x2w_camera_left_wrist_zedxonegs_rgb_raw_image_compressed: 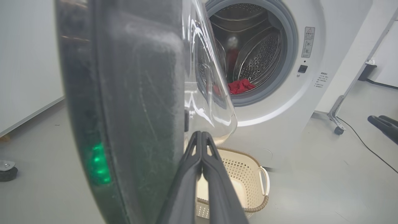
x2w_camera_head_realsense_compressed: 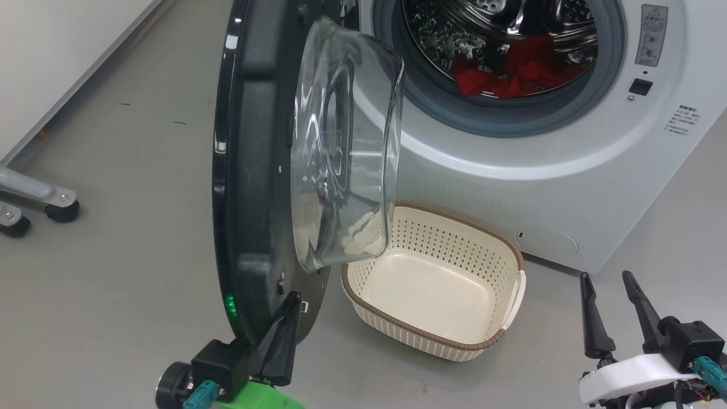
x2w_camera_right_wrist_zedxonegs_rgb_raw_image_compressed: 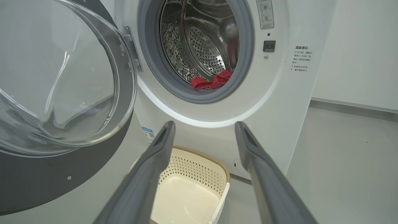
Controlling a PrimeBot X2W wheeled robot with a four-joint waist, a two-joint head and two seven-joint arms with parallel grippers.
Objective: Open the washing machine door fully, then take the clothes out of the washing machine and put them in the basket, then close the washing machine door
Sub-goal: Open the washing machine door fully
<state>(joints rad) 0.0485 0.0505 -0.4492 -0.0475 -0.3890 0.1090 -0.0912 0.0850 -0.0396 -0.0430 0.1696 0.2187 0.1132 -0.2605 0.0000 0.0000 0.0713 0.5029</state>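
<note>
From the head view, one washing machine (x2w_camera_head_realsense_compressed: 568, 187) stands with its one washing machine door (x2w_camera_head_realsense_compressed: 250, 170) swung out, edge-on to the camera, its glass bowl (x2w_camera_head_realsense_compressed: 346, 142) bulging toward the machine; the clothes (x2w_camera_head_realsense_compressed: 519, 71), one red heap, lie at the front of the drum, just behind the grey seal; one basket (x2w_camera_head_realsense_compressed: 454, 238) sits on the floor before the machine, partly under the glass bowl, its cream bottom bare; two castered legs (x2w_camera_head_realsense_compressed: 57, 207) show at the far left; the left gripper (x2w_camera_head_realsense_compressed: 293, 298) has its two fingers pressed together, gripping nothing, against or just beside the door's lower edge; the right gripper (x2w_camera_head_realsense_compressed: 606, 276) hangs well apart at the lower right, two fingers spread wide around nothing. From the left wrist view, the two shut fingers lie along the door's inner face; one red heap lies in the drum, and one white basket handle shows. From the right wrist view, the two fingers stand wide apart above the basket; one blue sticker (x2w_camera_right_wrist_zedxonegs_rgb_raw_image_compressed: 148, 133) sits on the machine's front beside the door.
</note>
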